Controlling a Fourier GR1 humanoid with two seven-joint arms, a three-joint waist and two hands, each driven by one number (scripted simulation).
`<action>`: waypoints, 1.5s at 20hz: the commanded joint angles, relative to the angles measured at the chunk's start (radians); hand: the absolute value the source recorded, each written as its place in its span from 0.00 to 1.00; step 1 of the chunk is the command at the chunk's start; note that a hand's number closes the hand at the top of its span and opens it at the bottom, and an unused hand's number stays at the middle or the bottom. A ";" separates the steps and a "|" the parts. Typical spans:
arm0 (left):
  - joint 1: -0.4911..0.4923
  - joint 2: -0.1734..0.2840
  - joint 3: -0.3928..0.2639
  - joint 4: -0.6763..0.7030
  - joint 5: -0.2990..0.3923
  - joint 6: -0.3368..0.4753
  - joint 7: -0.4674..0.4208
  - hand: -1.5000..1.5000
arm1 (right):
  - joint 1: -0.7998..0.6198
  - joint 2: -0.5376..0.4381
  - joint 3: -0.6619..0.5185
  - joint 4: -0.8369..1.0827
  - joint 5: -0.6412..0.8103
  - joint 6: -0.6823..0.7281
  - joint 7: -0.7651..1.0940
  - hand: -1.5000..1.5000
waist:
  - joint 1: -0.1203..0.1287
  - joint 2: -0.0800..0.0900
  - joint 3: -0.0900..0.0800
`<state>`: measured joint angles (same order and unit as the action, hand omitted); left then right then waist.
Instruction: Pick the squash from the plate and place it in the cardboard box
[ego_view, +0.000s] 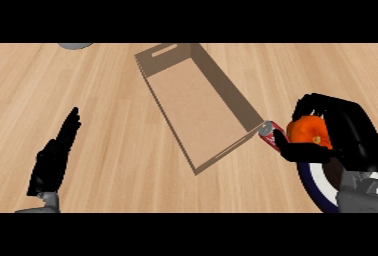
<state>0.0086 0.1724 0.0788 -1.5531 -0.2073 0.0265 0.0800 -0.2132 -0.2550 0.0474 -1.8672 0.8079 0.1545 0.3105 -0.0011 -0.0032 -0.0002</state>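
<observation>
On the wooden counter (96, 90) in front of me, the biggest thing is the cardboard box (193, 107) — an open tray, its long axis running from the far middle of the view down toward the near right, with a handle slot cut in its far end wall. Its near right corner sits just beside my right hand.

Next in size is the plate (313, 186), white with a dark blue rim, showing only as an arc at the lower right under my right forearm. My right hand (336, 132) is curled round the orange squash (308, 131), so I read it as grasping — the squash looks lifted off the plate, though I cannot tell how high. The box lies to the left of the squash and slightly farther away, so the coming move, as I judge it, is a short carry leftward over the near right wall.

My left hand (53, 156) rests at the lower left, fingers straight and released, well apart from the box; the right is clearly the nearer one.

Smaller things: a red can (272, 135) lies against the outside of the box's near right corner, touching or almost touching my right fingers, right in the carry path — I would lift over it. A grey object (74, 45) peeks in at the far left edge, too cut off to name
</observation>
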 joint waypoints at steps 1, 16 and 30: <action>-0.032 0.012 0.020 0.022 0.018 -0.016 0.016 0.50 | -0.051 0.058 0.025 -0.134 -0.081 0.054 0.039 1.00 | -0.002 0.001 0.000; -0.004 -0.050 -0.046 -0.040 -0.043 0.009 0.042 0.50 | -0.626 0.204 0.011 0.438 0.011 0.004 0.167 1.00 | 0.018 0.007 0.000; -0.058 -0.025 -0.010 -0.008 -0.030 -0.010 0.045 0.50 | -0.838 0.252 0.039 1.125 -0.027 -0.259 0.062 1.00 | 0.028 0.013 0.000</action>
<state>-0.0219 0.1569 0.0754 -1.5633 -0.2223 0.0025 0.0985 -1.0163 -0.0030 0.1245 -0.9151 0.7773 -0.0649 0.4484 0.0325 0.0080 -0.0005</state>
